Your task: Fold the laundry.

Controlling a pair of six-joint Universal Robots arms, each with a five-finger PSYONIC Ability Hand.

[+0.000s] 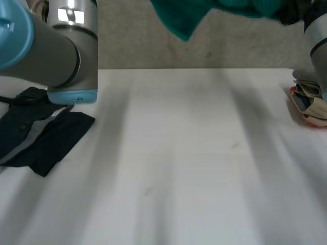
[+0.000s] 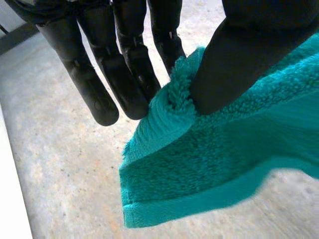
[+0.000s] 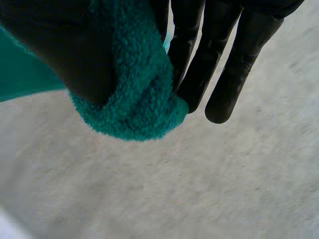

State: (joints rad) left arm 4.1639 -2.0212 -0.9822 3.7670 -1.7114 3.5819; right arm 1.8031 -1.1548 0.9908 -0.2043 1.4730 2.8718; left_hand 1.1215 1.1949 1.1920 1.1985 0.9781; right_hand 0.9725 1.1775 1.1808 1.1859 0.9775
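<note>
A teal terry towel (image 1: 184,18) hangs in the air above the far edge of the white table (image 1: 179,163), with a loose corner drooping down. In the left wrist view my left hand (image 2: 124,74) pinches an edge of the towel (image 2: 214,169) near a corner, between its thumb and straight fingers. In the right wrist view my right hand (image 3: 234,64) pinches another bunched part of the towel (image 3: 134,99) against its thumb. Both hands are lifted well off the table.
A dark garment with a grey stripe (image 1: 46,138) lies crumpled on the table's left side, under my left arm (image 1: 56,46). A stack of folded clothes (image 1: 309,102) sits at the right edge. Behind the table is a speckled floor.
</note>
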